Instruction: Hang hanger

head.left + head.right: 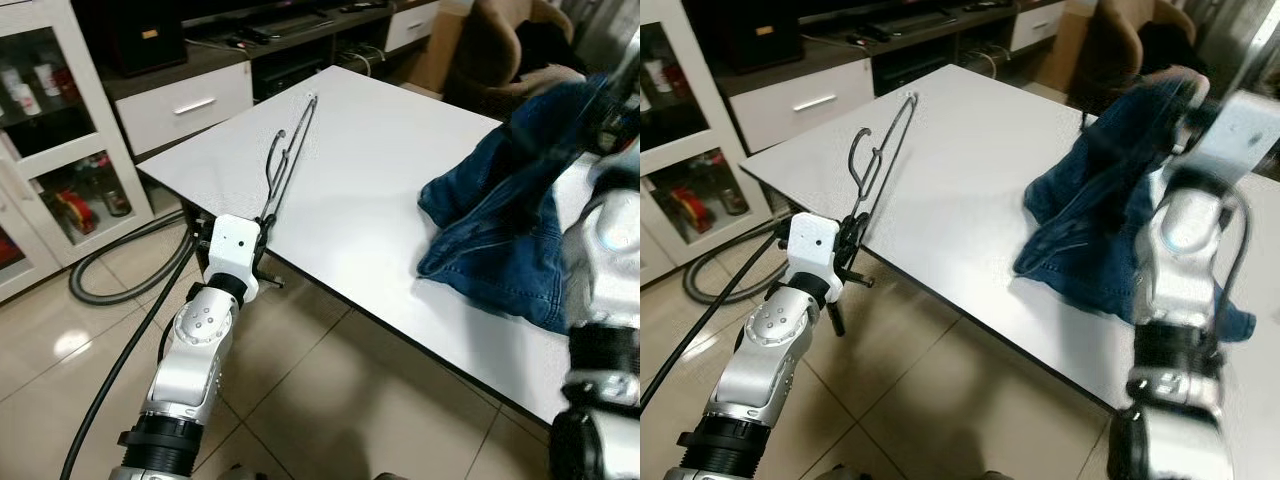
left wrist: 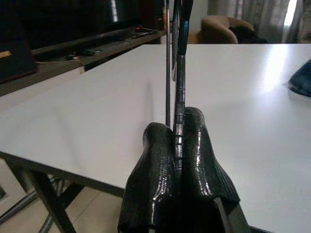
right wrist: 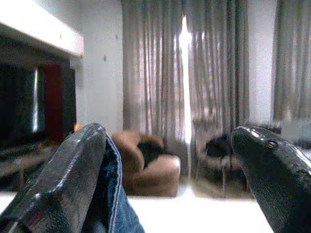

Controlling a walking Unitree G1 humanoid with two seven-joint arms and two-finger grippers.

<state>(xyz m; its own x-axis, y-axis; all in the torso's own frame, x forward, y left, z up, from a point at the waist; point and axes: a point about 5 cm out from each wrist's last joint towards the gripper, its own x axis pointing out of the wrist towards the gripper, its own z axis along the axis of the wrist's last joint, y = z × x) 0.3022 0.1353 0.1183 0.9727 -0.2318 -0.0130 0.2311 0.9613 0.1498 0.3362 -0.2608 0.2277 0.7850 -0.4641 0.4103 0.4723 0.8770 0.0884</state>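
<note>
meanwhile left claw (image 2: 177, 141) grips hanger (image 1: 288, 150) — jeans (image 1: 510, 200) drape the right claw (image 3: 170, 160).

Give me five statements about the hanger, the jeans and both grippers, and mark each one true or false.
1. The left gripper is shut on the hanger. True.
2. The hanger is hooked on a rail. False: it is held over the white table, at its near-left edge; no rail can be seen.
3. The jeans are folded flat on the floor. False: they are bunched up, lying partly on the table and lifted at the right gripper.
4. The right gripper's fingers are spread apart, with denim against one of them. True.
5. A grey hose lies on the tiled floor left of the table. True.
</note>
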